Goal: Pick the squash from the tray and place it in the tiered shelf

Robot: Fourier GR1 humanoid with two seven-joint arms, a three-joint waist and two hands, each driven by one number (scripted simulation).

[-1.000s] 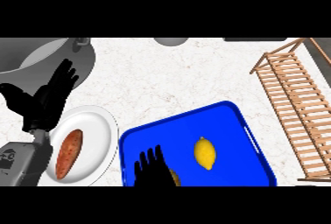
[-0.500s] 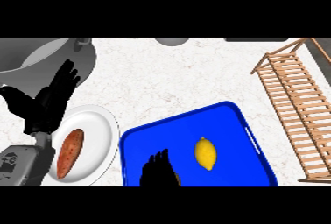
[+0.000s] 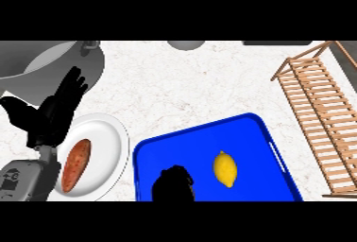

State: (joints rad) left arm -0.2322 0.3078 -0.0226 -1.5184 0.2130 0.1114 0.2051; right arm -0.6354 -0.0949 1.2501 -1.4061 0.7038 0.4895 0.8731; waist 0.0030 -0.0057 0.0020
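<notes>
1. Yellow lemon (image 3: 225,168) lying untouched on the blue tray (image 3: 268,137), a little right of the tray's middle — not yet picked up.
2. Right hand (image 3: 173,182) low over the tray's near-left part, over the squash; holding nothing, though whether curled or straight cannot be told.
3. Left hand (image 3: 52,111) resting open, fingers up, at the left edge above the white plate (image 3: 105,134) with its sweet potato (image 3: 75,164).
4. Risk — closing short of the squash and nudging it, likely sending the rounded fruit rolling across the smooth tray.
5. Further risk: wooden tiered shelf (image 3: 317,118) well apart at the right, so a long carry; slatted tiers could let the squash settle badly or roll off onto the table (image 3: 188,90).
</notes>
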